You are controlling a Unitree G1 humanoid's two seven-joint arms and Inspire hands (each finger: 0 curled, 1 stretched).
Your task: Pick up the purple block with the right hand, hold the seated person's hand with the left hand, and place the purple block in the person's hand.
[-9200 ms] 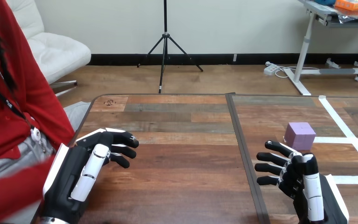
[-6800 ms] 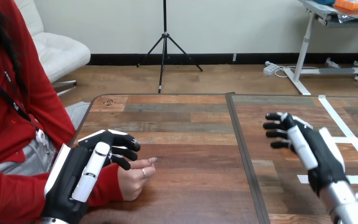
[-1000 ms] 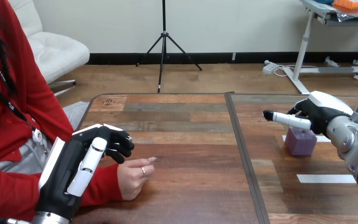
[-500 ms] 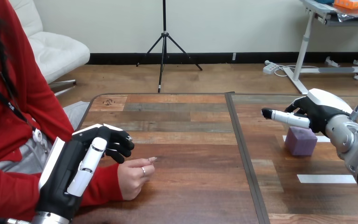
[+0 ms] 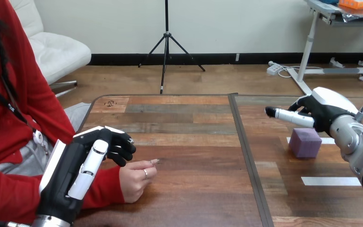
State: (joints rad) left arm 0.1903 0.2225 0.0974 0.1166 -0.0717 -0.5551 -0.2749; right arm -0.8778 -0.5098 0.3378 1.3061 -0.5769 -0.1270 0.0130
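Note:
The purple block (image 5: 305,142) sits on the wooden table (image 5: 194,189) at the right, beside white tape lines. My right hand (image 5: 322,111) hovers just above and behind it, open, one straight finger (image 5: 286,115) pointing left; nothing is in it. My left hand (image 5: 78,165) rests at the table's left edge with relaxed fingers (image 5: 121,146). The person's hand (image 5: 135,178) lies loosely closed on the table right beside those fingers and partly under them. No finger of mine curls round it; whether the two touch I cannot tell.
White tape strips (image 5: 330,180) mark the right part of the table near the block. A dark seam (image 5: 246,156) runs front to back between the two table halves. The person's red sleeve (image 5: 23,194) fills the lower left corner.
My right hand has moved up only very slightly from the block, which stays on the table. My left hand and the person's hand have not moved.

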